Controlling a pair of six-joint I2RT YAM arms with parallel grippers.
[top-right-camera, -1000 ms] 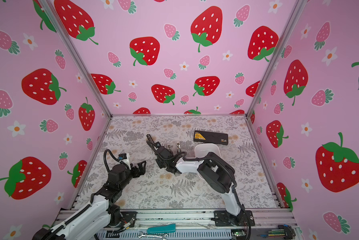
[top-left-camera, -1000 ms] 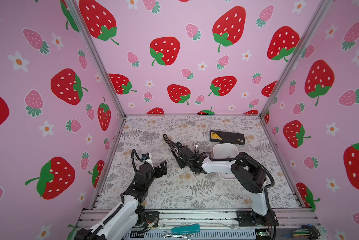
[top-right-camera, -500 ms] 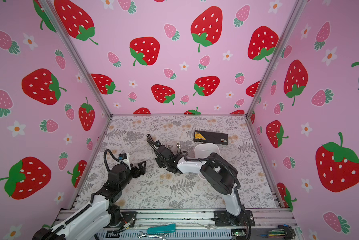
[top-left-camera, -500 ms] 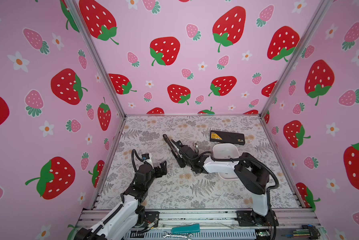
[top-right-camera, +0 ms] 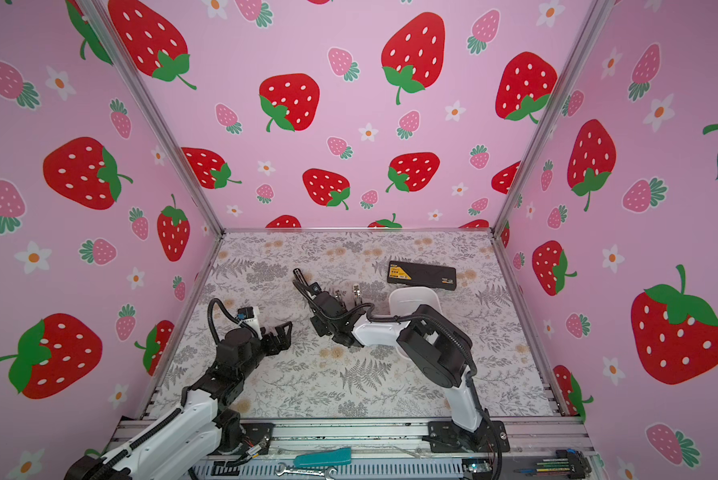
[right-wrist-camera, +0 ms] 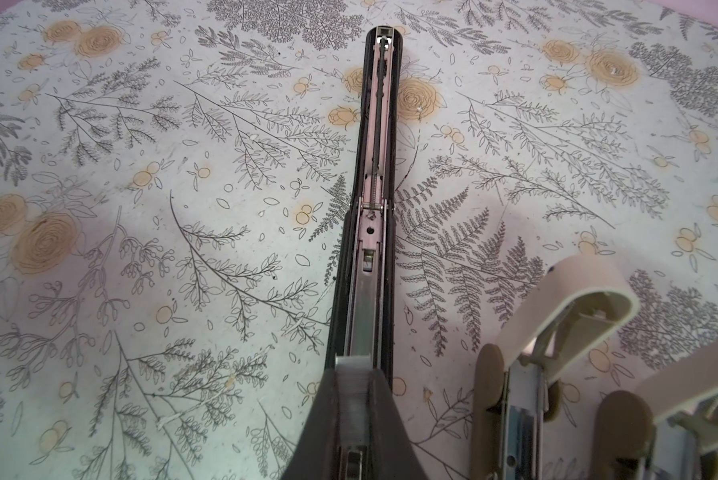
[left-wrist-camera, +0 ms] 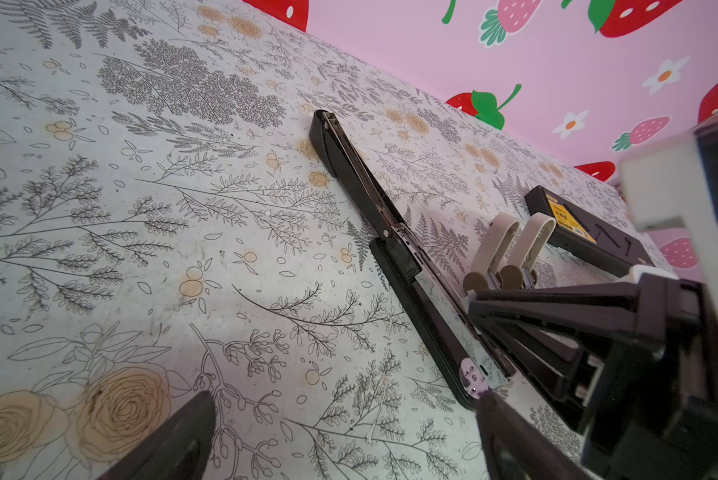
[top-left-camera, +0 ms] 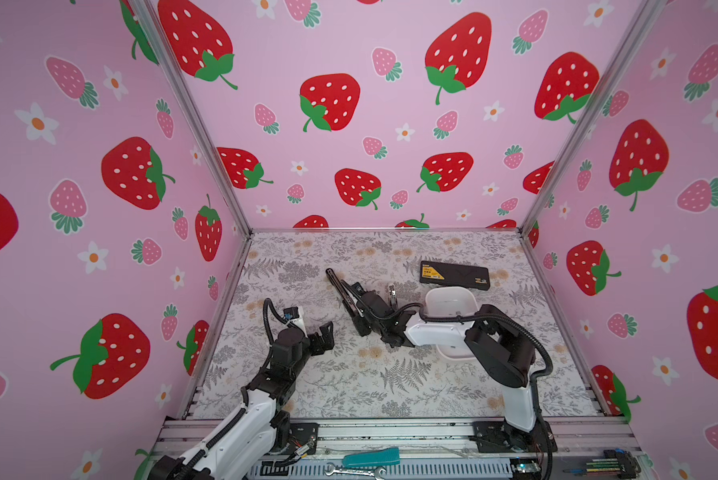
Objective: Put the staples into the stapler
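A long black stapler (top-left-camera: 340,291) (top-right-camera: 303,284) lies opened flat mid-table, its metal channel (right-wrist-camera: 370,266) facing up. My right gripper (top-left-camera: 359,320) (top-right-camera: 322,322) (right-wrist-camera: 355,376) hangs over the near end of that channel, shut on a grey strip of staples (right-wrist-camera: 351,360) lined up with it. In the left wrist view its black fingers (left-wrist-camera: 515,301) reach in over the stapler (left-wrist-camera: 390,232). My left gripper (top-left-camera: 328,336) (top-right-camera: 286,337) (left-wrist-camera: 345,399) stands open and empty at the front left. One of its fingertips (left-wrist-camera: 486,399) is close to the stapler's near end.
Two small beige staplers (top-left-camera: 392,291) (left-wrist-camera: 515,237) (right-wrist-camera: 557,324) stand open just right of the black one. A white bowl (top-left-camera: 432,295) (top-right-camera: 399,295) sits under the right arm, with a black box with a yellow label (top-left-camera: 455,274) (left-wrist-camera: 586,237) behind it. Pink walls enclose the table.
The right arm has shifted slightly along the stapler with the staples still in its grip. The left arm has not moved.
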